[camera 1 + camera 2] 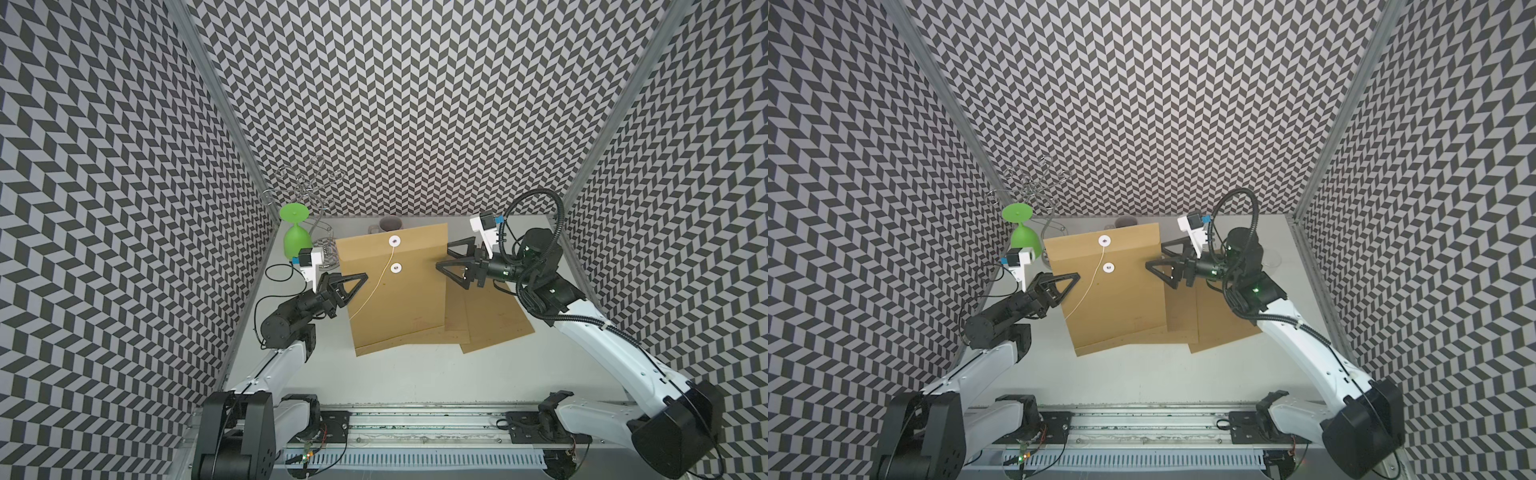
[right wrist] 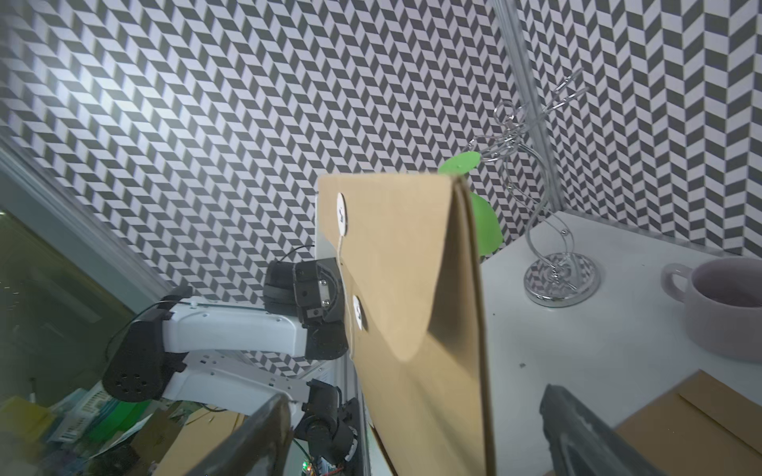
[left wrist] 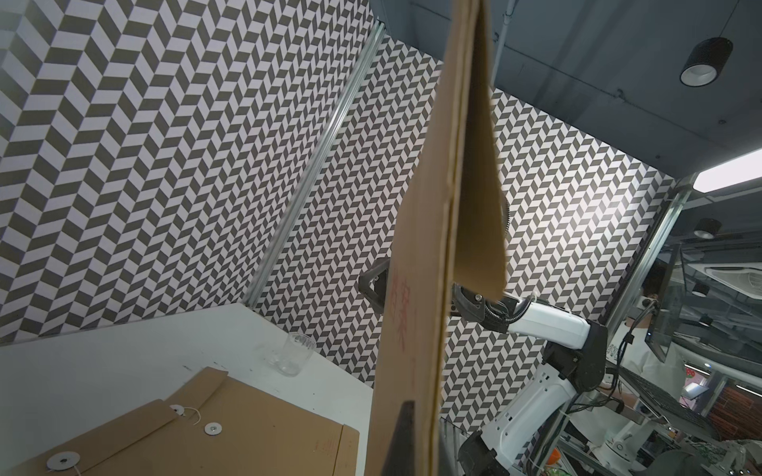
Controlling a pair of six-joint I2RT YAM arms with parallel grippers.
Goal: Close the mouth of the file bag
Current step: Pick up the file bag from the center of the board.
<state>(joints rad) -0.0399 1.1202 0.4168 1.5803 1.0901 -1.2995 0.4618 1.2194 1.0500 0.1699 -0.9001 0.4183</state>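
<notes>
The white surface [image 1: 415,374] fills the lower middle of both top views. At its centre the brown paper file bag [image 1: 399,299] is lifted and stands roughly upright. I cannot tell whether its lower edge touches the surface. Two more file bags [image 1: 490,320] lie flat to the right of centre, partly under it.

The left claw [image 1: 360,277], left of centre, is clenched on the bag's left edge and carries it. The right claw [image 1: 443,257], right of centre, is released. Its jaws stand wide on either side of the bag's right edge and hold nothing.

In the right wrist view the flap [image 2: 396,263] is folded down over the bag's front, so the mouth looks covered. The string [image 1: 376,286] hangs loose from the upper button [image 1: 394,240] and trails toward the lower left past the lower button [image 1: 396,268] without being wound on it.

By my reading the folding is done. What remains is taking the string and wrapping it round the lower button to fasten the flap.
</notes>
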